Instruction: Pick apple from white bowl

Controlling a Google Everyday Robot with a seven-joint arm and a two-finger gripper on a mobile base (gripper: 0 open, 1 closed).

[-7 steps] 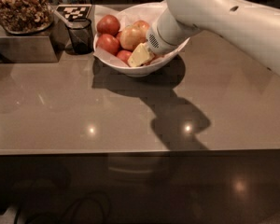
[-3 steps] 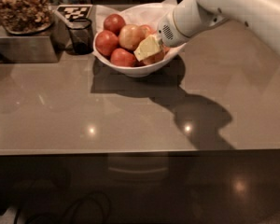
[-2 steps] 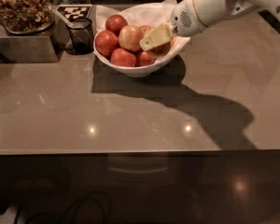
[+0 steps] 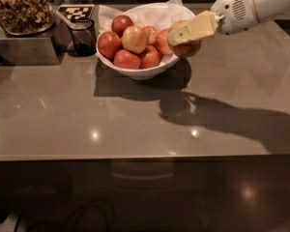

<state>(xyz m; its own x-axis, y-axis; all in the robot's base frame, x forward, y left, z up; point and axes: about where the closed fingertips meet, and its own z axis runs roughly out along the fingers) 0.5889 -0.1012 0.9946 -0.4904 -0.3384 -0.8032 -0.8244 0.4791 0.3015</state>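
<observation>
The white bowl [image 4: 146, 73], lined with white paper, stands at the back middle of the brown counter and holds several red and orange-yellow apples. My gripper [image 4: 181, 38] comes in from the upper right on a white arm. Its pale yellow fingers [image 4: 195, 28] are shut on the apple [image 4: 189, 48], an orange-red one. It holds the apple in the air just over the bowl's right rim. The apple's upper part is hidden behind the finger. A round shadow lies on the counter below it.
A small dark cup [image 4: 82, 36] stands left of the bowl, with a checkered tag [image 4: 75, 12] behind it. A clear container of nuts [image 4: 20, 7] sits on a metal box [image 4: 24, 46] at the far left. The counter's front edge [image 4: 135, 157] runs across the lower view.
My gripper has risen and pulled back to the right out of the bowl, with the apple in it. The arm's shadow on the counter has shifted right.
</observation>
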